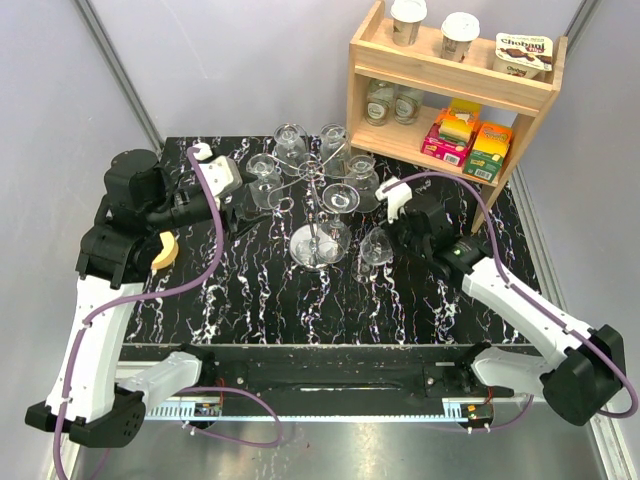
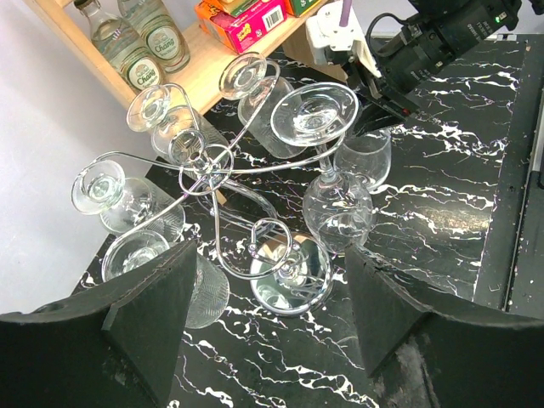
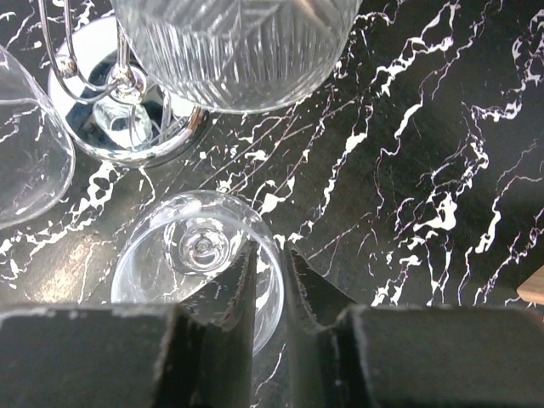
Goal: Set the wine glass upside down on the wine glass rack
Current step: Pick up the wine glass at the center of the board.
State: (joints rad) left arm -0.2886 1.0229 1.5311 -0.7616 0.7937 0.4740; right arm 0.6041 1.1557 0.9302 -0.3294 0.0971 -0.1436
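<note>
Right pincer [image 3: 270,259], jaws narrowly apart astride the rim of the upright wine glass [image 3: 183,255]; actual pinching could not be told. The glass stood on the surface [image 3: 408,170] beside the wine glass rack [image 3: 110,119]. A gentle squeeze, then a straight lift, seemed best.

Wine glass rack [image 1: 318,240]: centre of desk [image 1: 250,300].
Wine glass [image 1: 376,248]: on desk, just right of rack base.
Wooden shelf [image 1: 450,95]: behind, right.

White-and-black build, trailing purple cables [image 1: 213,230].
Left arm [image 1: 85,330] and right arm [image 1: 520,300] have white shells and black joints; left gripper [image 2: 270,251] has matte black wedge fingers [image 2: 161,314].
</note>
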